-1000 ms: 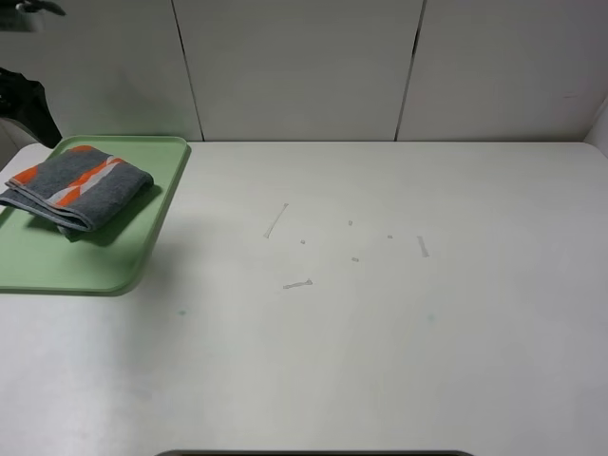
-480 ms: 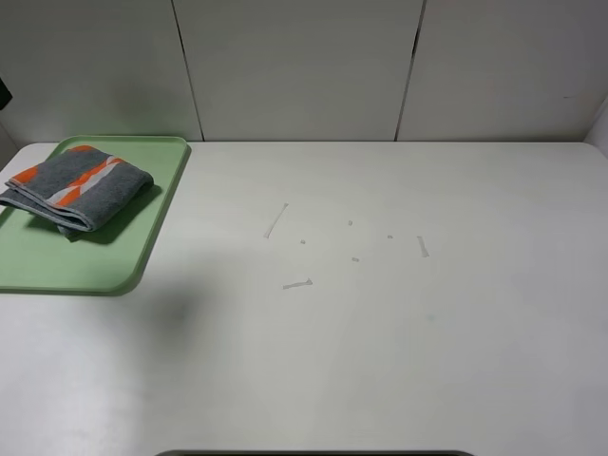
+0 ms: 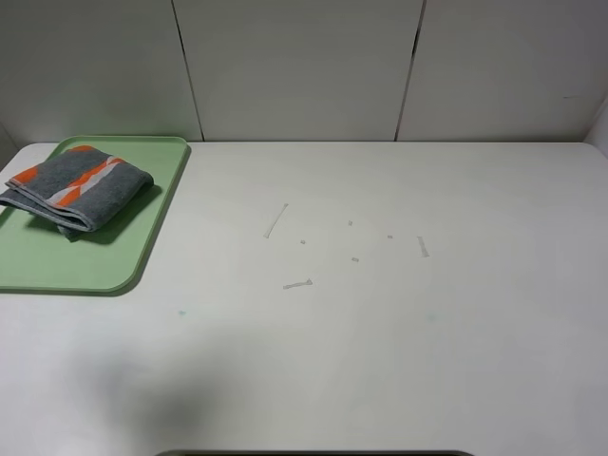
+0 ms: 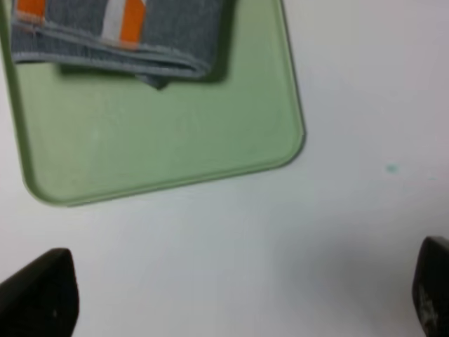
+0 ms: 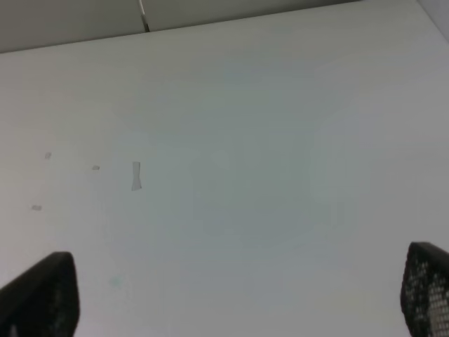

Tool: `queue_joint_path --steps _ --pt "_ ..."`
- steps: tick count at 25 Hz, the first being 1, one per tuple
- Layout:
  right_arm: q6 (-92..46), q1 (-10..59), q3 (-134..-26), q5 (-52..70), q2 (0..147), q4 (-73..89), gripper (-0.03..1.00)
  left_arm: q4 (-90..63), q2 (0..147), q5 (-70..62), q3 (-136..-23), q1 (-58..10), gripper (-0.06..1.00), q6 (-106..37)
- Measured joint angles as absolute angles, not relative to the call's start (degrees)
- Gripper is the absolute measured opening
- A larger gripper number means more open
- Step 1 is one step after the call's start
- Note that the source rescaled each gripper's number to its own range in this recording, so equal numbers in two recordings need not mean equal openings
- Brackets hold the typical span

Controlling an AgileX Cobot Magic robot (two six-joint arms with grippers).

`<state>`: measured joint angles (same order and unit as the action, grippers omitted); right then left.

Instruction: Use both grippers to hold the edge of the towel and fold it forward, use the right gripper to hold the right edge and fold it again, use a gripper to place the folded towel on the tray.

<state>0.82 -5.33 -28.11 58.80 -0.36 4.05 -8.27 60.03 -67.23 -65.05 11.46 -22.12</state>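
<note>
Folded towel (image 3: 78, 186) sits on green tray (image 3: 104, 266), far-left worktop (image 3: 380, 332). Left gripper (image 4: 242, 298) fingers wide, empty. Right gripper (image 5: 238, 295) same.

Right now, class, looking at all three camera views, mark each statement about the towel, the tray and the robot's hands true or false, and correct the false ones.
1. The towel lies folded on the tray. True.
2. The tray is blue. False: it is light green.
3. The left hand grips the towel. False: its fingers stand wide apart over bare table, holding nothing.
4. The towel carries orange and white stripes. True.
5. The right hand holds the tray's rim. False: it is open over the bare table.
</note>
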Motion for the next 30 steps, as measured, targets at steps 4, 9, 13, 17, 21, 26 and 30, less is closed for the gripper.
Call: queue_joint_path --steps 4,9,13,17,21,26,30 --pt "0.8 -5.3 -28.1 58.8 -0.4 4.0 1.00 -10.6 50.3 -67.3 -58.9 11.5 0.95 -22.6" --pt "0.8 -5.3 -28.1 58.8 -0.4 4.0 1.00 -10.9 39.0 -67.3 -52.1 11.5 0.95 -22.9" --pt "0.8 -5.3 -28.1 58.8 -0.4 4.0 1.00 -11.6 30.8 -67.3 -48.3 11.5 0.95 -22.9" --pt "0.8 -5.3 -28.1 58.8 -0.4 4.0 1.00 -11.9 22.9 -67.3 -44.5 11.5 0.95 -22.7" --pt "0.8 -5.3 -28.1 58.8 -0.4 4.0 1.00 -11.9 14.0 -65.9 -39.6 11.5 0.95 -21.7" --pt "0.8 -5.3 -28.1 58.8 -0.4 4.0 1.00 -11.4 5.8 -62.4 -33.7 8.5 0.95 -16.5" --pt "0.8 -5.3 -28.1 58.8 -0.4 4.0 1.00 -8.6 2.8 -61.8 -30.2 5.0 0.95 -12.5"
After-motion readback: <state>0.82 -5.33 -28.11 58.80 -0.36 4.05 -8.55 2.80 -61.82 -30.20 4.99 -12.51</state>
